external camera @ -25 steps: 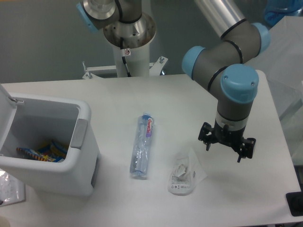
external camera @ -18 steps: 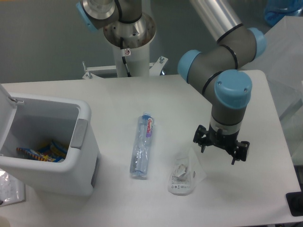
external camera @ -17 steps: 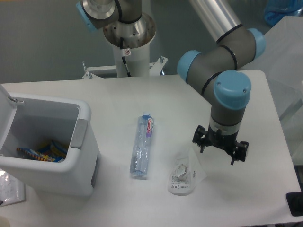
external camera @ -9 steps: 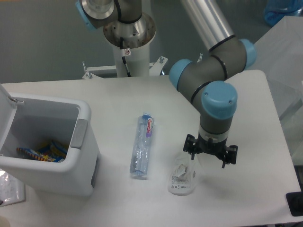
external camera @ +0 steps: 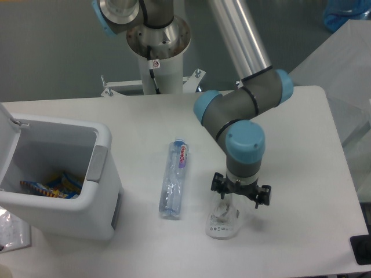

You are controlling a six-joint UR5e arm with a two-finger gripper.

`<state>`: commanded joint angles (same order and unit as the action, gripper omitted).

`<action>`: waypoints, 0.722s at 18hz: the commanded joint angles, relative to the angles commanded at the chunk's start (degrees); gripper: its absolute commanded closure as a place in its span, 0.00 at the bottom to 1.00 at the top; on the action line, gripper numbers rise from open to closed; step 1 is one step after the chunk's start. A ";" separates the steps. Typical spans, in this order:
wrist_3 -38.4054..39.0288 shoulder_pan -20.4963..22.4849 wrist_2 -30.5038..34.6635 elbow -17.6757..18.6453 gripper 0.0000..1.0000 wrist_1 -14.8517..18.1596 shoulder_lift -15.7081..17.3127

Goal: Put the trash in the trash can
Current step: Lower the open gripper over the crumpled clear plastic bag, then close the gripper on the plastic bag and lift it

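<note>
Directly beneath the jaws lies the clear plastic wrapper [external camera: 223, 220], its white-printed lower half showing on the white table [external camera: 301, 231] while its upper part is covered by the gripper [external camera: 240, 194] and cannot be made out. From where I stand the gripper points straight down over it, and its two black fingers [external camera: 217, 184] stick out to either side of the wrist, so the jaws stand apart. The fingertips do not touch the plastic; they hang open above it.

Off to one side of the jaws, toward the bin, the clear plastic bottle [external camera: 174, 179] lies flat on the table, its capped end pointing away from me and its red-and-blue label near that end. It sits near the wrapper but apart from it, and nothing touches it.

Farther out on that same side, well apart from the jaws, stands the white trash can [external camera: 69, 176] with its grey front panel. Its lid [external camera: 7, 133] is tipped up and open, cut off by the frame's edge. Inside, at the bottom, some colourful packets [external camera: 52, 185] show, too small and shadowed to name more closely.

Behind the jaws the grey arm climbs toward its pedestal [external camera: 156, 52], whose top is cut off.
</note>
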<state>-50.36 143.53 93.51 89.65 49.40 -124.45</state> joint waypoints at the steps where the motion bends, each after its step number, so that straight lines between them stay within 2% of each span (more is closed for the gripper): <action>1: -0.53 0.00 -0.09 -0.53 0.12 0.09 -0.09; 2: -0.88 0.00 -0.26 -0.88 0.22 0.17 0.00; 3: -1.15 0.00 -0.44 -1.15 0.42 0.26 0.00; 4: -1.06 0.00 -0.44 -1.32 0.73 0.35 0.00; 5: -1.06 0.00 -0.53 -1.32 0.93 0.35 0.09; 6: -0.97 0.00 -0.61 -1.32 1.00 0.35 0.26; 13: -0.62 0.00 -0.61 -2.38 1.00 0.35 0.52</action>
<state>-50.98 143.53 92.90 87.28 49.75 -123.93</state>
